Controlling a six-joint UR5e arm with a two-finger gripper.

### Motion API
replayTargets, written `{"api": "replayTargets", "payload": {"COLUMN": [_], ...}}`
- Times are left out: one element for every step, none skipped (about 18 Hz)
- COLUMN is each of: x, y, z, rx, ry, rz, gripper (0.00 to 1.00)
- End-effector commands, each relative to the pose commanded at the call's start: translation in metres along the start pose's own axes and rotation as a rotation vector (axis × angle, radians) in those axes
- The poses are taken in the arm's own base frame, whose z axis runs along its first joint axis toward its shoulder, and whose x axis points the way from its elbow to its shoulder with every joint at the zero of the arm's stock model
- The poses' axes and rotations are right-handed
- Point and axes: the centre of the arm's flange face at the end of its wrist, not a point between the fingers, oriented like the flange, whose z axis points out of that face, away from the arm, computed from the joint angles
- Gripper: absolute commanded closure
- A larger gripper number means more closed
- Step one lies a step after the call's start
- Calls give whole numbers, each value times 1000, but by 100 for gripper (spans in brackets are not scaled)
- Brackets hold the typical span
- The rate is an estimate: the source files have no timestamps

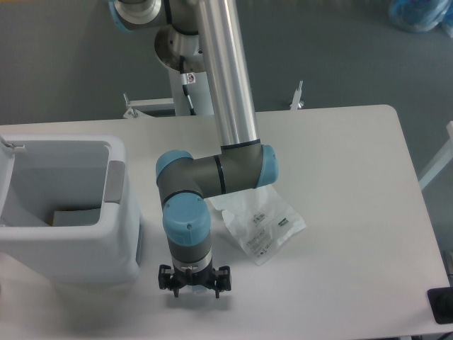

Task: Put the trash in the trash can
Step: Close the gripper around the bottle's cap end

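The trash in view is a flat white-translucent pouch [263, 224] with a small printed label, lying on the table right of the arm's blue-capped elbow, which covers its upper left corner. The trash can [122, 234] is a big white boxy bin at the table's left, with a grey tab [115, 181] on its right rim. My gripper [195, 291] points straight down near the table's front edge, just right of the bin's front corner and left of the pouch. Its black fingers [175, 289] stand spread apart, and a small clear piece shows between them.
A flat greyish piece [74, 216] lies at the bottom of the bin. The arm's long silver tube [225, 71] slants over the table's back middle. A black object [442, 304] sits at the front right corner, and a blue bag [417, 14] lies on the floor far right.
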Motion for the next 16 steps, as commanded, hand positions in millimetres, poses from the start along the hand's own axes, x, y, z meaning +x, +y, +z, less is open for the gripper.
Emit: {"api": "replayTargets", "payload": {"x": [0,0,0,-1,-1,-1,-1,-1,-1,-1,0,0,-1,-1,-1,-1], "y": [0,0,-1,-1,-2,-1,-1,-1,-1,0,0,0,0,0,0,0], "z": [0,0,-1,-1,-2,-2,-2,-1,-1,-1,0,0,0,0,-1,-1], "rx": [0,0,1,1,3,2,2,1,2,0,-1,-1,-2,-2,-1,-1], "ry": [0,-1,-2,-3,-2,-4,-4,-3,-4,-5,-4,-4,-6,-9,-9,-9], "rz": [-2,-2,-1,-1,-1,0,-1,0,0,0,0,0,3,3,2,2], "gripper": [14,19,21,22,22,23,25,26,27,29,29,30,30,30,34,35]}}
